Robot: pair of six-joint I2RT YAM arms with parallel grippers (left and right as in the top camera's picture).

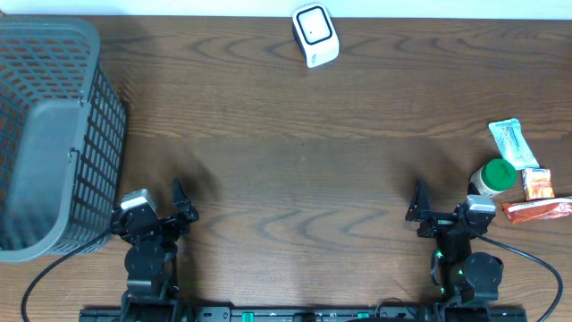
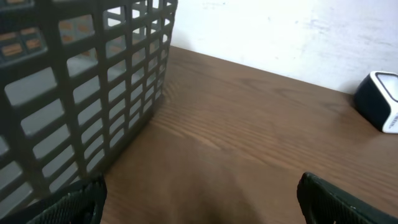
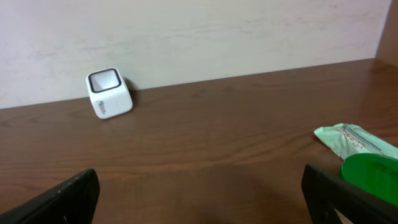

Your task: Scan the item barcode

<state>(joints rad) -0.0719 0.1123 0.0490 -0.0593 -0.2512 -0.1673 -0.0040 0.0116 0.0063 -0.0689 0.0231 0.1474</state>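
A white cube barcode scanner (image 1: 315, 36) with a dark window stands at the table's far edge, and shows in the left wrist view (image 2: 380, 99) and the right wrist view (image 3: 110, 93). At the right lie a mint-green packet (image 1: 513, 143) (image 3: 357, 140), a green-lidded jar (image 1: 497, 175) (image 3: 373, 177), and two orange packets (image 1: 537, 183) (image 1: 538, 210). My left gripper (image 1: 147, 207) (image 2: 202, 199) is open and holds nothing, near the front left beside the basket. My right gripper (image 1: 445, 204) (image 3: 202, 196) is open and holds nothing, just left of the jar.
A large grey mesh basket (image 1: 54, 134) (image 2: 74, 81) fills the left side of the table, close to my left gripper's left finger. A pale wall runs behind the far edge. Bare brown wood lies between the two arms and the scanner.
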